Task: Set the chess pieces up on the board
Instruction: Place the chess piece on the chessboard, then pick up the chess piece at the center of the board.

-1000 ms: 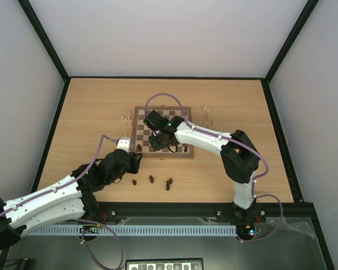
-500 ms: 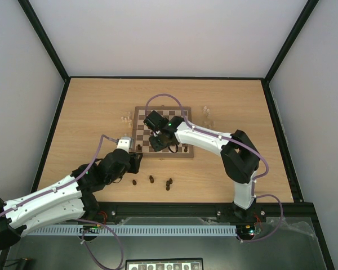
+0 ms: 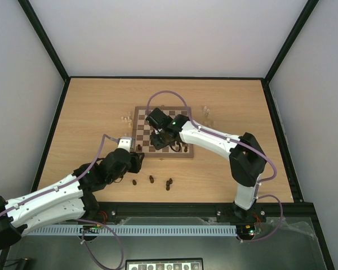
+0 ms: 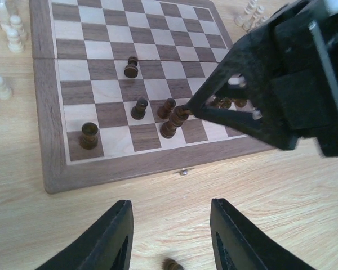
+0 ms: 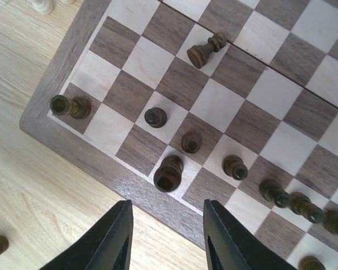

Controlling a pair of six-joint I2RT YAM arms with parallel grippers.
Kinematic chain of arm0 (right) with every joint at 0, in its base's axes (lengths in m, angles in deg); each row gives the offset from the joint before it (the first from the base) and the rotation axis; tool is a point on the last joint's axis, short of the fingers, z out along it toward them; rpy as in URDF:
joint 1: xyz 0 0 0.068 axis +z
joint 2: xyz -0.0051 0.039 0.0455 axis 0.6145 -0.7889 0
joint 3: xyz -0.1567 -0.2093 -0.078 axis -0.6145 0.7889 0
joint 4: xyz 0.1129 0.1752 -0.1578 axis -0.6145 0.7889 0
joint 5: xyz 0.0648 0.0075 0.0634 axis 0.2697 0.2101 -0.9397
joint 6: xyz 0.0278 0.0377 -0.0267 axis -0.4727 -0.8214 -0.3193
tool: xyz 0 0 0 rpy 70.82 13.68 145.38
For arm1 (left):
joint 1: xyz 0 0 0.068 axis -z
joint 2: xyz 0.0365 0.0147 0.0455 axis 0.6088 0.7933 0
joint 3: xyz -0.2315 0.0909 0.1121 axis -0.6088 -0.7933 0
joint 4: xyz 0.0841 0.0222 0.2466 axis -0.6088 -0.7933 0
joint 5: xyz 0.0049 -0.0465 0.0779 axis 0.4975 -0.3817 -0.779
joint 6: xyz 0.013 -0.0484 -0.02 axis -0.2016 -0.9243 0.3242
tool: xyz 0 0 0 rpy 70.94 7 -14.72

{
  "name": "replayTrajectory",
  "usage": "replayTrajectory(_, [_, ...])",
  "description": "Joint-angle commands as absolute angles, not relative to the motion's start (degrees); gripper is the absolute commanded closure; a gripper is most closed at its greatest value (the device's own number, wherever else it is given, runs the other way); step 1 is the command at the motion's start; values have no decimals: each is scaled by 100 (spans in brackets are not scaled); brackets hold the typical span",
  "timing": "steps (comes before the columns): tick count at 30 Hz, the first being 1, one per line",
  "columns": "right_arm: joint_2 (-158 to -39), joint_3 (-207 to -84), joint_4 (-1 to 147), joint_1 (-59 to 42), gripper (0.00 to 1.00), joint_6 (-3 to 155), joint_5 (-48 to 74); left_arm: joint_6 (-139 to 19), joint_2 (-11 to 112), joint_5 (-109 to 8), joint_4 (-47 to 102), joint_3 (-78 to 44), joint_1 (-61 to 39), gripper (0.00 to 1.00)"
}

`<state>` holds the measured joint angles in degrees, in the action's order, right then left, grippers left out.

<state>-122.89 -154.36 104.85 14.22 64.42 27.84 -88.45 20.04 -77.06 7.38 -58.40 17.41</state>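
Note:
The chessboard [image 3: 141, 115] lies mid-table; it also shows in the left wrist view [image 4: 101, 169] and the right wrist view [image 5: 73, 50]. Several dark brown pieces stand on its near rows, among them a tall piece [image 5: 169, 173] and a rook [image 5: 67, 106]; one dark piece [image 5: 205, 50] lies tipped. My right gripper [image 5: 168, 236] is open and empty above the board's near edge, just short of the tall piece. My left gripper [image 4: 172, 239] is open and empty over the tabletop in front of the board, a dark pawn [image 4: 172, 264] well below its fingers.
Dark pieces [image 3: 151, 179] lie loose on the tabletop in front of the board. Cream pieces stand off the board's far left corner [image 3: 125, 118] and far right corner [image 3: 207, 112]. The right arm [image 4: 281, 84] fills the right of the left wrist view.
My right gripper has shifted slightly to the right and back over the board's near rows. The left arm has stayed almost still.

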Motion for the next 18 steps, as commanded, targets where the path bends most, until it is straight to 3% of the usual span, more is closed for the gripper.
replayTrajectory(1, [-11603, -15192, 10735, 1464, 61, 6367, 2824, -8819, 2023, -7758, 725, -5823, 1652, 52])
replayTrajectory(4, [-11043, -14673, 10658, 1493, 55, 6237, 2836, -8842, 1989, -7805, 636, -5763, 1629, 31])
replayTrajectory(7, [-10509, -14132, 10619, 1567, 48, 6051, 2792, -8841, 1941, -7854, 537, -5715, 1618, 21])
replayTrajectory(10, [-10095, -13665, 10645, 1744, 46, 5850, 2796, -8877, 1889, -7951, 388, -5663, 1603, 1])
replayTrajectory(14, [-9698, -13142, 10704, 2182, 48, 5490, 2878, -8956, 1787, -7985, 161, -5561, 1585, 0])
replayTrajectory(18, [-9534, -12876, 10729, 2731, 57, 5025, 3065, -9064, 1578, -7866, 56, -5499, 1586, 1])
